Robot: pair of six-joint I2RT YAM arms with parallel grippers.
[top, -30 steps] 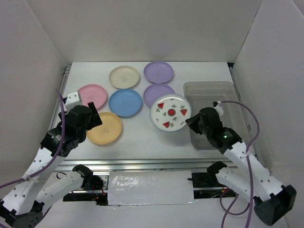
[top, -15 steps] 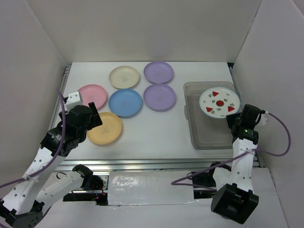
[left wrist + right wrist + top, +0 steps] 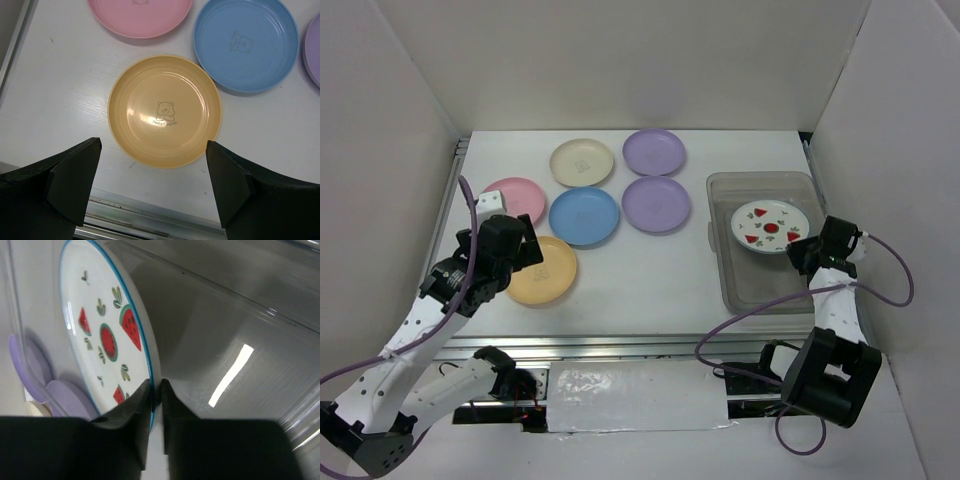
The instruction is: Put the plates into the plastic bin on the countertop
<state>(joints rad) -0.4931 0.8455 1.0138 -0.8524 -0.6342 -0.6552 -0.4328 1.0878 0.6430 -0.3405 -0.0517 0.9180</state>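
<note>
My right gripper (image 3: 802,246) (image 3: 156,390) is shut on the rim of the white plate with red fruit prints (image 3: 767,225) (image 3: 107,335) and holds it inside the translucent plastic bin (image 3: 735,290) (image 3: 260,315). I cannot tell if the plate touches the bin floor. My left gripper (image 3: 525,250) (image 3: 152,187) is open and empty, hovering at the near edge of the yellow-orange plate (image 3: 542,271) (image 3: 164,110). On the white countertop (image 3: 650,275) lie the pink plate (image 3: 516,200) (image 3: 140,15), blue plate (image 3: 584,215) (image 3: 246,42), cream plate (image 3: 582,161) and two lilac plates (image 3: 654,151) (image 3: 656,203).
White walls close in the countertop at the back and both sides. A metal rail (image 3: 620,345) (image 3: 145,222) runs along the near edge, just below the left fingers. The bin stands at the right, close to the right wall.
My right gripper has carried the printed plate from left of the bin over it and lowered it inside. My left gripper has shifted slightly toward the yellow-orange plate.
</note>
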